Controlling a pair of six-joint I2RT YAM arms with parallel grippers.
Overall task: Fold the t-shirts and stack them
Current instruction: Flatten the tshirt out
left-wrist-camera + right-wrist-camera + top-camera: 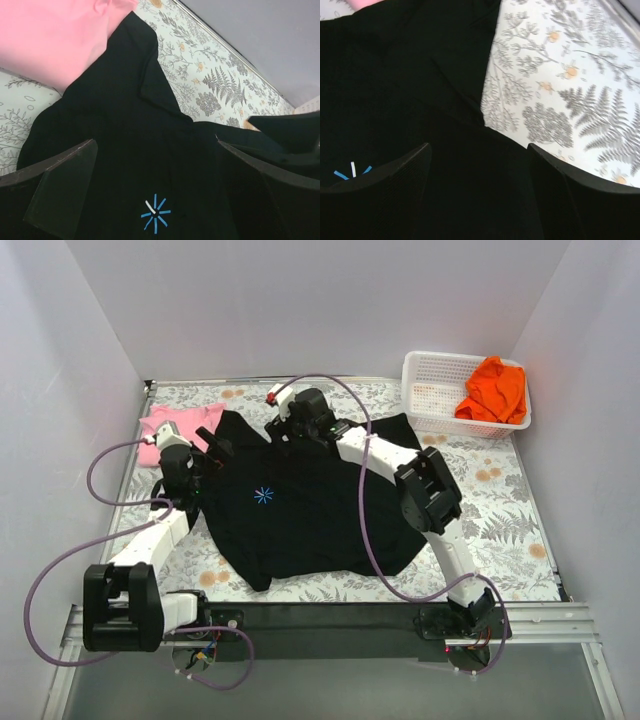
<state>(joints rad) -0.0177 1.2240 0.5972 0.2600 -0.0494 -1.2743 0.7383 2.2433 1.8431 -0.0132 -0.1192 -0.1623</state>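
Observation:
The large black t-shirt (310, 515) lies spread on the table, its blue starburst mark (263, 495) facing up. My left gripper (212, 445) is open and empty above the shirt's left shoulder; in the left wrist view (157, 155) the starburst (155, 213) lies between its fingers. My right gripper (285, 426) is open and empty over the shirt's side edge near the armpit, as the right wrist view (479, 160) shows. The pink t-shirt (162, 430) lies at the far left, partly under the black one. The orange t-shirt (493, 388) sits crumpled in the basket.
The white mesh basket (428, 390) stands at the back right corner. The table has a leaf-patterned cover (500, 510). White walls close in the left, back and right sides. Purple cables loop over both arms.

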